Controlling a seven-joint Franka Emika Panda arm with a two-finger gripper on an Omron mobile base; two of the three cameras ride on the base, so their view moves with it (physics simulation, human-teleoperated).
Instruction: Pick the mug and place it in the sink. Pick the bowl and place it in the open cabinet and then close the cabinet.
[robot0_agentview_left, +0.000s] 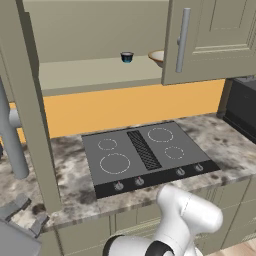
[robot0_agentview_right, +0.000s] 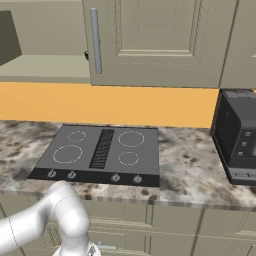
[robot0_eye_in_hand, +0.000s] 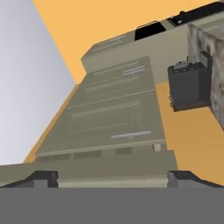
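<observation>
Cabinet (robot0_agentview_left: 100, 75) open, left door (robot0_agentview_left: 30, 110) swung out; tiny blue cup (robot0_agentview_left: 127, 57), then bowl (robot0_agentview_left: 157, 58) on its shelf, half behind right door (robot0_agentview_left: 210, 40). Pincer (robot0_eye_in_hand: 112, 178) wide, empty. Risk: closing door clips bowl rim

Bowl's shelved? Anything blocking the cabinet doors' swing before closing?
Nothing visible. The bowl sits on the cabinet shelf, partly hidden behind the right door, with a small blue cup beside it. Both look set back from the front edge. The space beside the open left door looks free.
</observation>
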